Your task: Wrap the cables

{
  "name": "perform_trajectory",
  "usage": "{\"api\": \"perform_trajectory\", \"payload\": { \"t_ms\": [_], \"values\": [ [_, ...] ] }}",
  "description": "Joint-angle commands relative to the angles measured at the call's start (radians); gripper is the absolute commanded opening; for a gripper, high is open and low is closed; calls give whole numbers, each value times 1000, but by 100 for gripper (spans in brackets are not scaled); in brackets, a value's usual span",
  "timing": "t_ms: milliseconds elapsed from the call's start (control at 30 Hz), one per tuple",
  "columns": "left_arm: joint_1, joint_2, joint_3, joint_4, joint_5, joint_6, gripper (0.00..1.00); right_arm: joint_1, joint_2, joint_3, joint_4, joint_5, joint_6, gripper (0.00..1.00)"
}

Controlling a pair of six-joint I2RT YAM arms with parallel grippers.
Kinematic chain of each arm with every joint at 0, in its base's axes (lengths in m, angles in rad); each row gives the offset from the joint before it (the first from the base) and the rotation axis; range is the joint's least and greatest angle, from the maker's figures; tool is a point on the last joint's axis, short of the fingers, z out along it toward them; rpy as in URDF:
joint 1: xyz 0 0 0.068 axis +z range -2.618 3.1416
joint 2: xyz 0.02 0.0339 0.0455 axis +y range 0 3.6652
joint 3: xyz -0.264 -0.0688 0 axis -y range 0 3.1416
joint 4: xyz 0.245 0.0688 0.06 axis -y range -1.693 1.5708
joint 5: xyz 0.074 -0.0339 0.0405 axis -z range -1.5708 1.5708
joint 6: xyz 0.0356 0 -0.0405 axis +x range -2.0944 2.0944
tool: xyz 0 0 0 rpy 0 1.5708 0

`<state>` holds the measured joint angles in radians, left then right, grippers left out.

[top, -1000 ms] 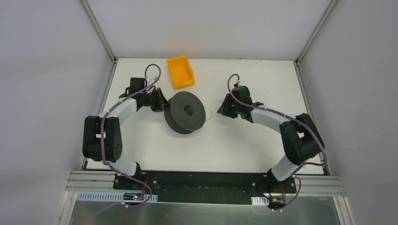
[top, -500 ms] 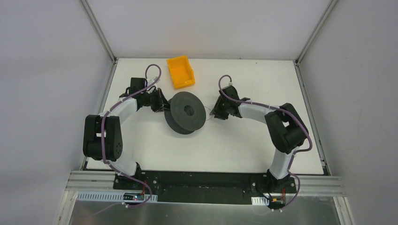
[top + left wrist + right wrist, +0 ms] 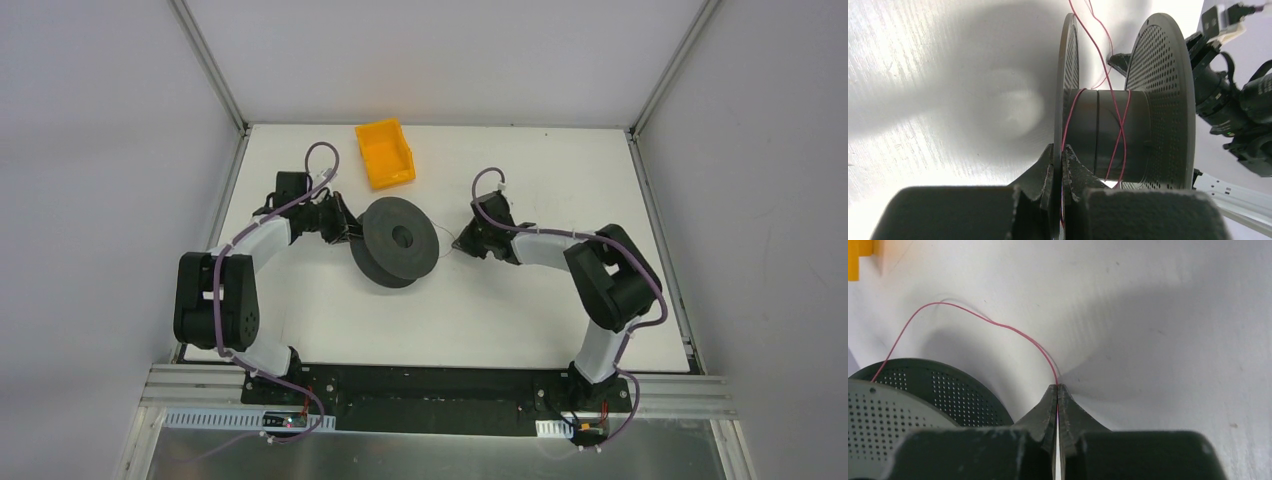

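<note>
My right gripper [image 3: 1057, 389] pinches the hair-thin red cable [image 3: 998, 325] at 3 o'clock of the perforated black plastic spool [image 3: 398, 240]; left gripper [image 3: 1058, 157] clamps its flange [image 3: 1068, 75] — a hard tug could snap it.

Both arms, left arm [image 3: 262, 235] and right arm [image 3: 545, 247]: white link shells between bulky black joint housings, bolted onto a black mounting plate [image 3: 430, 385]. Thick purple cable [image 3: 322, 146] runs along each, looping free at the end farthest from the plate. Small circuit boards [image 3: 290, 420] with red wiring just beside the plate's near edge. Fingers of left gripper [image 3: 1059, 152] and right gripper [image 3: 1057, 389]: matte black, tapered, edges scuffed and grainy
</note>
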<state>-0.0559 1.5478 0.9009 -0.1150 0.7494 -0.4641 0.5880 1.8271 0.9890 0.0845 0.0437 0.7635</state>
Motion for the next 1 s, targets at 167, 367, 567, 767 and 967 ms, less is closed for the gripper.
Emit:
{"api": "perform_trajectory", "payload": {
  "t_ms": [167,367,567,767,967],
  "values": [
    [14,-56,-152,241,-66,-207,0,26,-155,-267,335,-150,210,0],
    [13,-51,-209,368,-79,-311,0,67,-167,-303,437,-142,324,0],
    [11,-56,-269,465,-109,-377,0,124,-155,-325,569,-110,437,0],
    [1,-60,-336,608,-143,-496,0,167,-133,-334,612,7,544,0],
    [-48,-97,-389,670,-243,-551,0,213,-119,-304,632,102,630,0]
  ]
}}
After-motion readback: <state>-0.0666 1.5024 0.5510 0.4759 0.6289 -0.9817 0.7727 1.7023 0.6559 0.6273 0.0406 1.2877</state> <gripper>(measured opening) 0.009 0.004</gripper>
